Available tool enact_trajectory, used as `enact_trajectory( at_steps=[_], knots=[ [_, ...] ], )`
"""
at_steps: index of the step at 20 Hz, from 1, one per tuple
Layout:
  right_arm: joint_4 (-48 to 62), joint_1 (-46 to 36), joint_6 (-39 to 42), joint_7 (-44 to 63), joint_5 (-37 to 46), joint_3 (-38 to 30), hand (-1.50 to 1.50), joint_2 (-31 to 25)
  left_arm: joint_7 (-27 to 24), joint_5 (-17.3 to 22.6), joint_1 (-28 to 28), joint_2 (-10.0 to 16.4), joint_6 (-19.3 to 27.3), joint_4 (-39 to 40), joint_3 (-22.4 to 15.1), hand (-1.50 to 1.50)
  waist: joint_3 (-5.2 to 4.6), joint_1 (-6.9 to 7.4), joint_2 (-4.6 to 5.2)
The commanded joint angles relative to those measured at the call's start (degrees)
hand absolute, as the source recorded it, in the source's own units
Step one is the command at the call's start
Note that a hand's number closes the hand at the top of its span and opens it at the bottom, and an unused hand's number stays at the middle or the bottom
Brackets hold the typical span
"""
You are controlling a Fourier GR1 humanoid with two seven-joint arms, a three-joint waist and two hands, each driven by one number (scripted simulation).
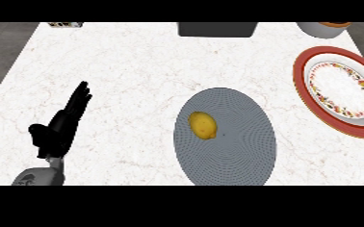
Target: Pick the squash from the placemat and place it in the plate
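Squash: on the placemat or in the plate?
On the placemat: the squash lies on its left part, apart from the red-rimmed plate.

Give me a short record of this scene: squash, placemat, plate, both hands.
squash: yellow, on the placemat, left of its middle
placemat: grey, oval, on the white counter
plate: red rim, nothing in it, at the view's right edge
left hand: open, resting at lower left, holding nothing
right hand: not in view
task: squash not yet picked

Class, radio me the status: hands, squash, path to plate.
Left hand open, resting at left; right hand unseen. Squash on placemat. Nothing between it and plate.
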Motion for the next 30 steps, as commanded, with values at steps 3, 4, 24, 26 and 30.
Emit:
enact_trajectory(
  at_steps=[3,4,24,26,30],
  knots=[
    [8.2,-8.0,-5.8,6.1,0.3,-0.8,-1.5,4.9,-2.4,-1.0,3.6,-0.5,0.0,-2.1,0.0,0.0,0.02,0.45,0.05],
    [9.7,-7.4,-4.9,6.6,0.9,-0.3,-1.5,4.4,1.0,-1.3,-0.4,-0.8,0.5,-0.4,0.0,0.0,0.01,-0.07,0.04],
    [26.7,-5.0,13.3,-5.7,-22.6,-23.7,-1.5,-8.1,-0.4,-3.3,-0.2,-3.8,1.5,-0.4,-1.0,0.0,0.27,-0.04,0.53],
    [27.9,-0.1,17.4,-9.0,-23.4,-24.6,-1.5,-10.5,-3.0,-0.8,1.9,-1.1,-2.0,0.8,1.8,0.0,0.23,-0.12,0.43],
    [29.5,4.7,23.2,-15.3,-23.4,-24.8,-1.5,-12.7,-1.0,-2.2,-0.5,-2.1,-0.6,0.3,0.6,0.0,0.34,-0.08,0.57]
  ],
)
